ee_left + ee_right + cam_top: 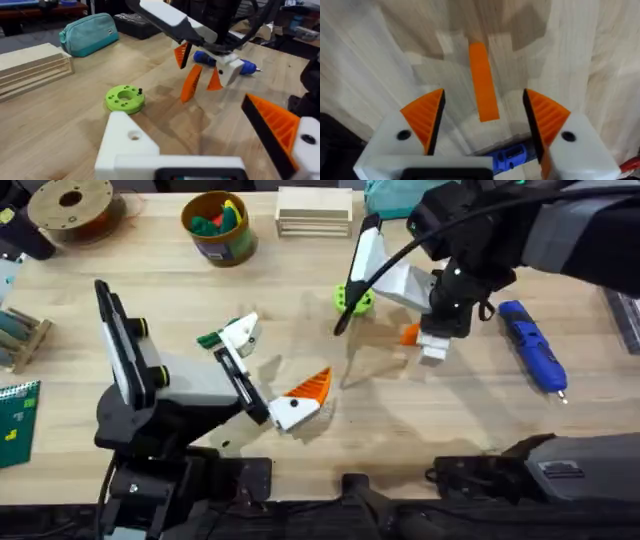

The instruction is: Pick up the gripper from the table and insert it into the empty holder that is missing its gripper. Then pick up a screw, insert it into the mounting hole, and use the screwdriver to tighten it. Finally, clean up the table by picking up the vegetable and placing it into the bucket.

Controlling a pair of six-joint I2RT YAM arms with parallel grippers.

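The gripper [483, 82], lying loose on the table [400, 420] at about 3 o'clock from the green ring [354, 298], is straddled by the spread, empty jaws of the right gripper [484, 117], its long axis pointing between them, while the left gripper [270, 370], released, is seen farther off.

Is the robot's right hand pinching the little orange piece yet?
Apart. In the right wrist view the gripper lies on the table, with bare wood on both sides between it and the orange pads of the right gripper.
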